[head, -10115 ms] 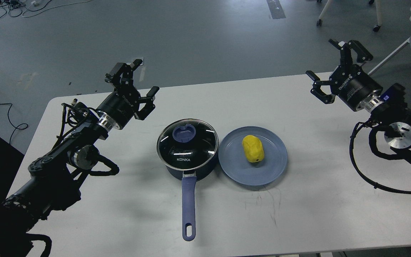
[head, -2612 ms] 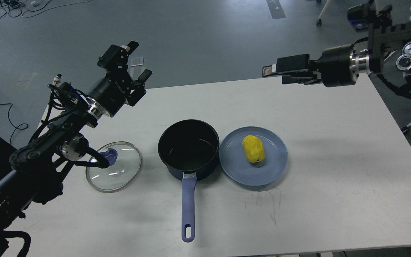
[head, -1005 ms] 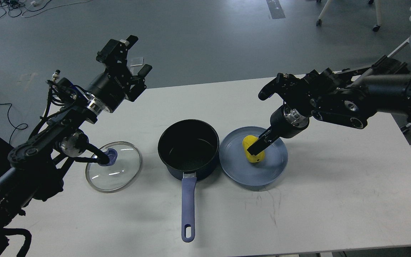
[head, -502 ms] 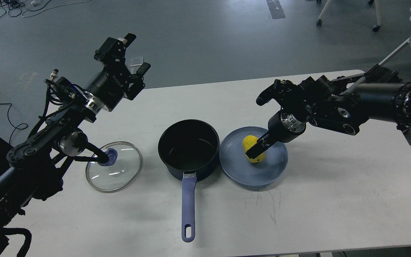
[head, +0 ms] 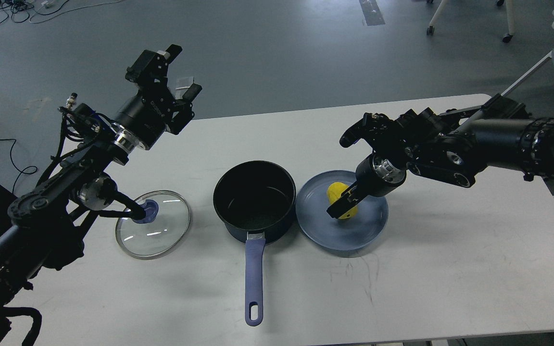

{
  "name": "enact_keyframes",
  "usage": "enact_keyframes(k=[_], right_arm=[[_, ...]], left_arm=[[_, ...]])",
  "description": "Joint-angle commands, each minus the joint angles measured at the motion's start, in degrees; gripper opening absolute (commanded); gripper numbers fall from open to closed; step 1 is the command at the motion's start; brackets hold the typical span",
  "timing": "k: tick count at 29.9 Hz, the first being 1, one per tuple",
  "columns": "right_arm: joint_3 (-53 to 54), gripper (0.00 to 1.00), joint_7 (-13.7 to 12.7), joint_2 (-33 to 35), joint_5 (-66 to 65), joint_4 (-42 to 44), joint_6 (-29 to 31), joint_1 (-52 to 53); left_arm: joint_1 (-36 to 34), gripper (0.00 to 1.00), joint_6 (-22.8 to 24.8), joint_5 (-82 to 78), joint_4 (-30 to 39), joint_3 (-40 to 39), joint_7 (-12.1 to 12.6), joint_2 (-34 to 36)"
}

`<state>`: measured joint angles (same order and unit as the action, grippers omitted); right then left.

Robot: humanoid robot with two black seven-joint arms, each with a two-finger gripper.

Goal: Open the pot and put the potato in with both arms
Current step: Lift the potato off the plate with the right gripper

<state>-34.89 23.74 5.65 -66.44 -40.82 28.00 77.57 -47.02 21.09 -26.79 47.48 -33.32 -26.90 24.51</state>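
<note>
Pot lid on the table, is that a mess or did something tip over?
Nothing stands out. The lid lies flat on the table, left of the open, upright pot. The potato sits on the plate, under the right gripper. Nothing is spilled or broken.

Black jointed arms (head: 474, 144), silver wrist rings, looping black cables.

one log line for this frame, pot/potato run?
lid: off, on table left of pot | potato: on plate | right gripper: at potato | left gripper: raised, empty
</note>
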Motion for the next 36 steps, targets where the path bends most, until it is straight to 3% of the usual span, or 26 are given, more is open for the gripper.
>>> enact_keyframes(k=[1, 3, 8, 9, 15, 24, 30, 36], right_arm=[[-0.01, 0.98, 0.16, -0.02, 0.0, -0.05, 0.0, -0.22], [-0.01, 0.96, 0.08, -0.02, 0.0, -0.05, 0.0, -0.22], [-0.09, 0.65, 0.52, 0.16, 0.0, -0.4, 0.0, -0.22], [-0.09, 0.65, 0.52, 0.16, 0.0, -0.4, 0.0, -0.22], [-0.09, 0.43, 2.53, 0.95, 0.0, -0.75, 0.0, -0.22], [-0.09, 0.42, 3.15, 3.57, 0.26, -2.68, 0.0, 1.53], [-0.01, 0.45, 3.15, 8.85, 0.26, -5.94, 0.0, 8.11], [1.57, 0.46, 3.24, 8.16, 0.52, -8.75, 0.0, 14.18]], left_arm=[[0.0, 0.98, 0.09, -0.01, -0.02, 0.01, 0.01, 0.01], [0.0, 0.98, 0.44, 0.07, -0.02, 0.01, 0.01, 0.09], [0.0, 0.98, 0.79, 0.07, -0.02, 0.01, 0.01, 0.18], [0.0, 0.98, 0.79, 0.07, -0.02, 0.01, 0.01, 0.18], [0.0, 0.98, 0.79, -0.01, -0.02, 0.01, 0.01, 0.09], [0.0, 0.98, 0.79, 0.07, -0.02, -0.43, 0.01, 0.09], [-0.09, 0.98, 0.97, 0.07, 0.07, -0.52, 0.01, -0.08], [-0.09, 0.98, 1.14, 1.74, 0.07, -0.52, 0.09, 0.18]])
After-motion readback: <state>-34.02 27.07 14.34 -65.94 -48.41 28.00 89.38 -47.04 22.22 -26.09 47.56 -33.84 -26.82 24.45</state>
